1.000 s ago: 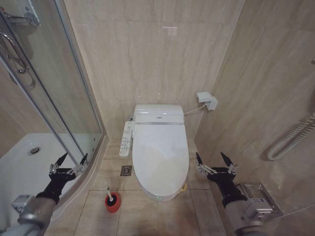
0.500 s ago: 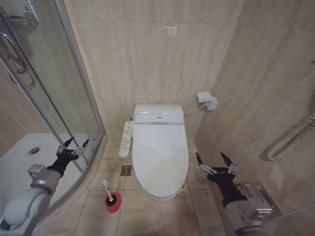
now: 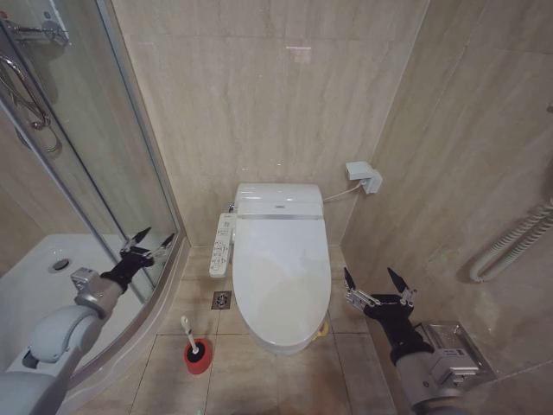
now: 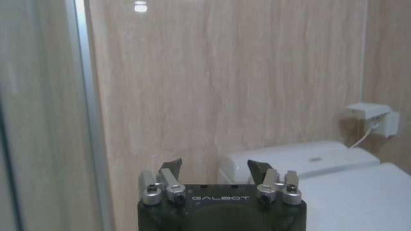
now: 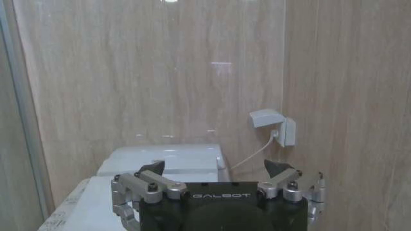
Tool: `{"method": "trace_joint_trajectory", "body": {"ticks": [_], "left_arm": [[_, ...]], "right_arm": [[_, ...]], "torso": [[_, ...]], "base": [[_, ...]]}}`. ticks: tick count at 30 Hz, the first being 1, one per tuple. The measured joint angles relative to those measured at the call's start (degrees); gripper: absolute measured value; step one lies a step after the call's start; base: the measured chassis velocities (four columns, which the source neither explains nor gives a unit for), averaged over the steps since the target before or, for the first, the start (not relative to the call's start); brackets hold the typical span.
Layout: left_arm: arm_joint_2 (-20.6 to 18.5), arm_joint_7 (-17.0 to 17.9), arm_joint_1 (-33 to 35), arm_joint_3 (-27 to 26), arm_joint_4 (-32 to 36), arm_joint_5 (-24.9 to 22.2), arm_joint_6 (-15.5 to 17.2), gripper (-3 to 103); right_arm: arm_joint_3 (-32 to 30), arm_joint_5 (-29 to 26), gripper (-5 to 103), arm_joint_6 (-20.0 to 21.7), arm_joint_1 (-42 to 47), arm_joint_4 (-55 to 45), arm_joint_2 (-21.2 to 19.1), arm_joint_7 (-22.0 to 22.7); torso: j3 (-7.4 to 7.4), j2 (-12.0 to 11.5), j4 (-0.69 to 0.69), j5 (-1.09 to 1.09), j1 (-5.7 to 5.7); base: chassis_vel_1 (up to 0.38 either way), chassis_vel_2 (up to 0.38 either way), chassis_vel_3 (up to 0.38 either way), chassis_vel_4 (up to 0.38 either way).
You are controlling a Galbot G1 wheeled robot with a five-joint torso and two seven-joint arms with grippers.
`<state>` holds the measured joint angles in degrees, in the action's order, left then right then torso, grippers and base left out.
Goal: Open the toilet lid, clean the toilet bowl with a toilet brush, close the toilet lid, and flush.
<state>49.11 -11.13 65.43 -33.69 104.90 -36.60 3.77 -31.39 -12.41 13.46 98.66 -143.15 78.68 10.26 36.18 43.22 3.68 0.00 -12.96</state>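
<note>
The white toilet lid [image 3: 281,277] lies shut over the toilet bowl, which is hidden beneath it. The lid [image 4: 359,202] also shows in the left wrist view, and the lid [image 5: 96,202] in the right wrist view. The toilet brush [image 3: 190,335] stands in its red cup holder [image 3: 198,358] on the floor, left of the toilet's front. My left gripper [image 3: 151,241] is open, raised beside the shower door, left of the toilet's side panel. Its fingertips [image 4: 172,168] stand apart. Off the toilet's right side, my right gripper [image 3: 376,281] hangs open and holds nothing.
A glass shower enclosure [image 3: 86,173] with a white tray [image 3: 43,285] fills the left side. A control panel [image 3: 222,244] juts from the toilet's left. A floor drain [image 3: 222,300] sits beside the toilet. A wall socket [image 3: 365,176] and tiled walls stand close behind and to the right.
My left arm has reached forward and right, from near the shower tray's edge along the shower door toward the toilet. The right arm has not moved.
</note>
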Motion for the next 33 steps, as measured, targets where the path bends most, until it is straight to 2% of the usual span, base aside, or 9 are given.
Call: {"method": "trace_joint_trajectory", "body": {"ticks": [7,8,13,14,19,21,22,28,33], "left_arm": [[-1.1,-2.2,-3.9,0.6,-3.9,-0.7,-2.2,74],[-1.5,-2.8,-5.0,1.1,-5.0,-0.9,-2.8,49],[-2.7,-4.2,-12.1,5.7,-11.1,-2.9,-4.7,49],[-2.7,-4.5,-13.1,6.4,-12.2,-3.2,-5.1,23],[-2.4,-6.0,-16.9,9.2,-16.3,-3.7,-6.2,23],[-1.7,-6.8,-20.8,11.9,-20.8,-3.9,-8.0,23],[-1.4,-6.9,-22.0,12.6,-22.2,-4.0,-8.6,1],[0.7,-7.7,-31.9,19.8,-32.9,-3.9,-11.9,1],[1.7,-8.3,-35.6,23.9,-36.9,-3.7,-13.0,0]], "right_arm": [[0.0,0.0,100,0.0,0.0,0.0,0.0,0.0],[0.0,0.0,100,0.0,0.0,0.0,0.0,0.0],[0.0,0.0,100,0.0,0.0,0.0,0.0,0.0],[0.0,0.0,100,0.0,0.0,0.0,0.0,0.0],[0.0,0.0,100,0.0,0.0,0.0,0.0,0.0],[0.0,0.0,100,0.0,0.0,0.0,0.0,0.0],[0.0,0.0,100,0.0,0.0,0.0,0.0,0.0],[0.0,0.0,100,0.0,0.0,0.0,0.0,0.0],[0.0,0.0,100,0.0,0.0,0.0,0.0,0.0]], "torso": [[0.0,0.0,-0.02,0.0,0.0],[0.0,0.0,-0.03,0.0,0.0],[0.0,0.0,0.01,0.0,0.0],[0.0,0.0,0.01,0.0,0.0],[0.0,0.0,-0.02,0.0,0.0],[0.0,0.0,-0.02,0.0,0.0],[0.0,0.0,-0.01,0.0,0.01],[0.01,0.0,0.0,0.0,0.0],[0.0,0.0,-0.01,0.01,0.0]], "base": [[0.0,0.0,0.0,0.0],[0.0,0.0,0.0,0.0],[0.0,0.0,0.0,0.0],[0.0,0.0,0.0,0.0],[0.0,0.0,0.0,0.0],[0.0,0.0,0.0,0.0],[0.0,0.0,0.0,0.0],[0.0,0.0,0.0,0.0],[0.0,0.0,0.0,0.0]]}}
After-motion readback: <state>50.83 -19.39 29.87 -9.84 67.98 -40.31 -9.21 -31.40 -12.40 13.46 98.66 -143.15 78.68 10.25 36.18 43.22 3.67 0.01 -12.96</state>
